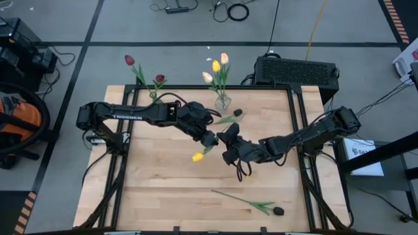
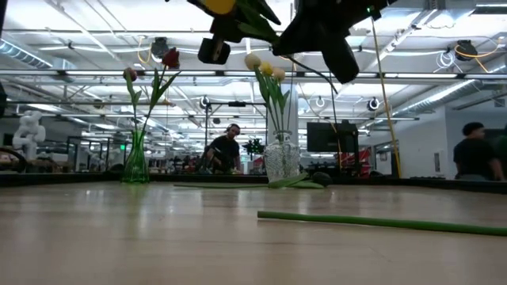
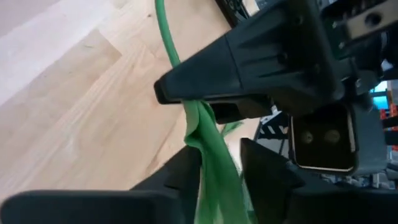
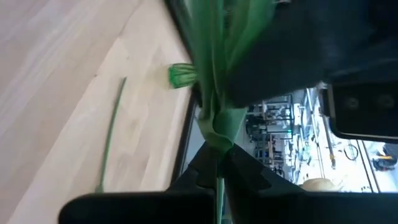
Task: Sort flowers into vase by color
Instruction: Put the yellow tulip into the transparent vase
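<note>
2 grippers, left and right, right clamps, left releases yellow tulip stem mid-table

The held yellow tulip is cut off by the low view's top edge, as are both arms.

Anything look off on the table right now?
The right gripper is shut on one yellow tulip in mid-air, and the left is letting go of it. Two dark tulips lie flat on the table: one near the front edge, another beside the clear vase.
</note>
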You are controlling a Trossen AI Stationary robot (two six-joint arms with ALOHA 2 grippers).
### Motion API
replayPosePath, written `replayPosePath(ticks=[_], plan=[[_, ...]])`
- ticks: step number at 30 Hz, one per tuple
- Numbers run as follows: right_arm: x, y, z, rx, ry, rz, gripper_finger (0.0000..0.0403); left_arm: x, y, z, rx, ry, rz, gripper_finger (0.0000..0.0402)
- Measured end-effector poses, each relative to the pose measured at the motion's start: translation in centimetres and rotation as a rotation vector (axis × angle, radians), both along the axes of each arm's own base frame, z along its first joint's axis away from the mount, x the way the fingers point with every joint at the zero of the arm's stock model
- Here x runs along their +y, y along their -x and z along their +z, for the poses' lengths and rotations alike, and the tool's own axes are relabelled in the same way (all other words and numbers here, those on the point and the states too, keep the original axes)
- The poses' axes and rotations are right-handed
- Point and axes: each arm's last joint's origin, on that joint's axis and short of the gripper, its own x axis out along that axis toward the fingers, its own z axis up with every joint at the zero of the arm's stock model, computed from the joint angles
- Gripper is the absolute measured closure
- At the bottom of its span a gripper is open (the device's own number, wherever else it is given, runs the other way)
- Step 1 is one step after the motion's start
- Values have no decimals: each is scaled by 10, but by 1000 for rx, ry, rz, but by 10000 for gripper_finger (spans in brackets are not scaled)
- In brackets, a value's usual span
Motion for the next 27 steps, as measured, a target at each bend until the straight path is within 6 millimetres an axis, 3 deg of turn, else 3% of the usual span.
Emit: replayPosePath(ticks=[5,10,15,20,24,27], plan=[[0,4,-8,87,21,1,399,10,1,0,-5,-2,10,236],[-2,8,-15,126,-25,-42,399,27,7,4,-6,-3,21,229],[-2,22,-7,-14,-295,-167,399,32,33,30,-46,-139,66,228],[-12,50,7,-226,-672,-394,399,14,69,65,-98,-445,218,228],[-24,62,19,-354,-823,-496,399,-5,87,77,-103,-603,289,228],[-34,59,32,-464,-920,-487,399,-19,96,75,-41,-693,317,228]])
